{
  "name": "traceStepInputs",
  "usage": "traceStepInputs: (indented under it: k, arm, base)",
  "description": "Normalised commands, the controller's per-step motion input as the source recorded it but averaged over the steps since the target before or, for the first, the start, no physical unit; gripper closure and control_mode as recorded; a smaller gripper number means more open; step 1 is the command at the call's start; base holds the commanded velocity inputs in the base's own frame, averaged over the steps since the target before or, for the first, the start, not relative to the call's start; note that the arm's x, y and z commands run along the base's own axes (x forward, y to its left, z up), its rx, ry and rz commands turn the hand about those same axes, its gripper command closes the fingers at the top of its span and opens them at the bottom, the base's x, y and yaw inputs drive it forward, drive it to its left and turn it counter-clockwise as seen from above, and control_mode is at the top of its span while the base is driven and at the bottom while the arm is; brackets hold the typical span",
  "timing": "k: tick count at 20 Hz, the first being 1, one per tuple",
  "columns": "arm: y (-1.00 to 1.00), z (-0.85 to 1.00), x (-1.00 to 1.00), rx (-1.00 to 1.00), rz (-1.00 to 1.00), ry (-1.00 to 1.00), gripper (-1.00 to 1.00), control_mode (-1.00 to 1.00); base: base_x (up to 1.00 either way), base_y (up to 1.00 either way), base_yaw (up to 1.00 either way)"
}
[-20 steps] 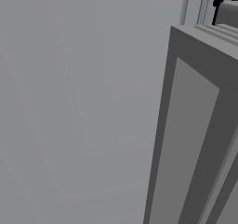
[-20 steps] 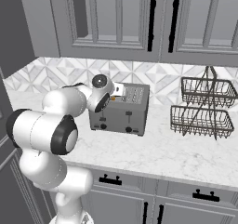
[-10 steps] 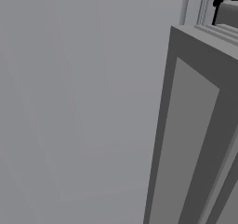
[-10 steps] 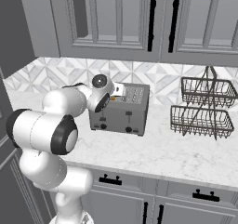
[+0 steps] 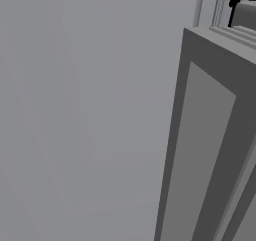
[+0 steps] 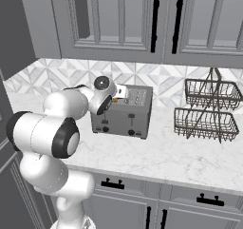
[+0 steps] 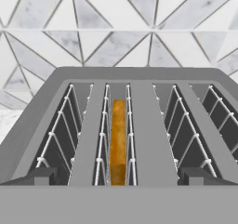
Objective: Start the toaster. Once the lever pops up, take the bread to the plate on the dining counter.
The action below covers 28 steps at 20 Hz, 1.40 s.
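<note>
— Requesting status of the end effector.
— Standing released, finger tips spread wide to either side, grasping nothing. Hovering just above the toaster, looking along its slots.
— Locating the bread?
— Sitting edge-up in the second slot from the left as seen from the hand, sunk between the wire guides, showing a golden-brown crust. Touching neither finger tip.
— Confirming the toaster's position?
— Resting on the marble-look bench, close to the triangle-patterned backsplash, beneath grey upper cabinets with dark handles. Showing two dark knobs low on its front. Being reached from the left by the white arm, with the hand at the toaster's top left edge.
— Noting anything else on the bench?
— Noting a two-tier wire basket standing well apart to the toaster's right. Seeing, from the left base camera, plain grey cabinet panelling up close.
</note>
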Motion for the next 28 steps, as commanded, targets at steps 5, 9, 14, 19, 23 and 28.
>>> traceStepInputs:
  k: [5,9,14,19,23,28]
  arm:
    - [0.0,0.0,0.0,0.0,0.0,0.0,-1.0,-1.0]
    - [0.0,0.0,0.0,0.0,0.0,0.0,-1.0,-1.0]
    - [0.0,0.0,0.0,0.0,0.0,0.0,-1.0,-1.0]
    - [0.0,0.0,0.0,0.0,0.0,0.0,-1.0,-1.0]
    - [0.0,0.0,0.0,0.0,0.0,0.0,-1.0,-1.0]
    - [0.0,0.0,0.0,0.0,0.0,0.0,-1.0,-1.0]
  base:
    - [0.0,0.0,0.0]
    - [0.0,0.0,0.0]
    - [0.0,0.0,0.0]
    - [0.0,0.0,0.0]
    - [0.0,0.0,0.0]
    - [0.0,0.0,0.0]
